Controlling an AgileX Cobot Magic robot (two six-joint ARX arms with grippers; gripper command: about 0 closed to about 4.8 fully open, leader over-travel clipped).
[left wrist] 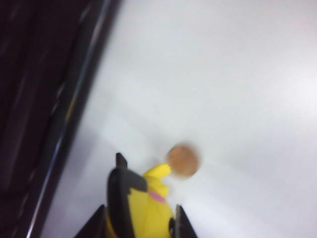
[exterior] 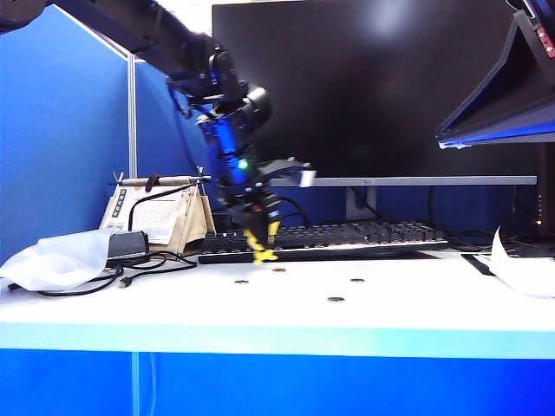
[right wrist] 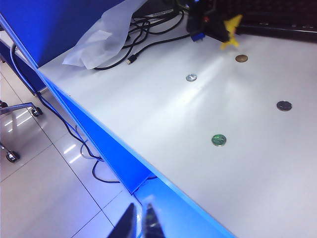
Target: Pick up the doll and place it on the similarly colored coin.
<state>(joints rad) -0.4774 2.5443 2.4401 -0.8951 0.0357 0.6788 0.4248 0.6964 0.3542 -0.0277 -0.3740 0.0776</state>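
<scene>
- The exterior view shows the left gripper point(exterior: 260, 236) pointing down just in front of the keyboard point(exterior: 347, 237), with the doll point(exterior: 263, 245) clamped between its jaws above the white desk point(exterior: 416, 308).
- Only the left wrist view shows the grip up close: the yellow doll point(left wrist: 148, 201) sits between the dark fingers point(left wrist: 120, 198), and the brass-coloured coin point(left wrist: 184, 159) lies on the desk just beyond its ear; contact cannot be told through the blur.
- The right wrist view shows the coin point(right wrist: 241, 58) lying apart from three other coins, the nearest point(right wrist: 191, 77) toward the cables, with bare desk between them.
- That view also shows the right gripper point(right wrist: 140, 224), jaws almost together and holding nothing, out past the desk's blue front edge point(right wrist: 104, 144) and over the floor.
- The keyboard's edge point(left wrist: 69, 119) runs close beside the doll; the other side is open desk.
</scene>
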